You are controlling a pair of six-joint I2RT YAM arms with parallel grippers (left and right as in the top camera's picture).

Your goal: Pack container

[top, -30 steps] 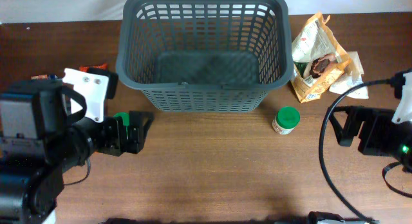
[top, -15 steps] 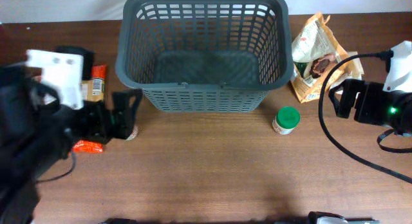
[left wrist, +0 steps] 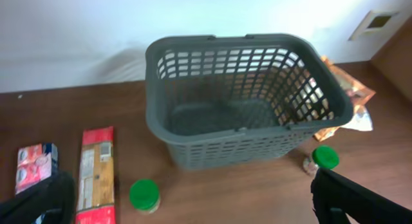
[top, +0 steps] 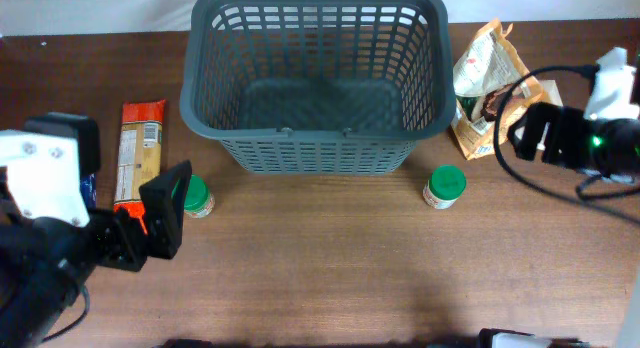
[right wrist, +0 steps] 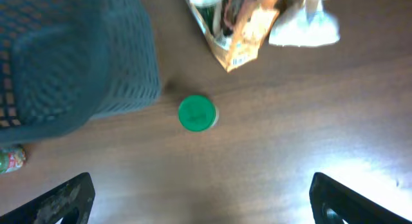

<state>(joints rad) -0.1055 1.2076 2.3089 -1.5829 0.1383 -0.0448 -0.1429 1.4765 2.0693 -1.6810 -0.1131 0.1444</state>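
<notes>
You are carrying both the left jaws and the right jaws wide open, gripping nothing. The container (top: 315, 78) is standing empty ahead of the left jaws, just beyond the green-lidded jar (left wrist: 143, 195). Try centring over its lid and descending squarely before closing.

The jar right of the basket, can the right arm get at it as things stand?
Probably yes. The jar stands apart from the basket and the bag, nothing lies over it, and the open right pincer looks down on it.
</notes>
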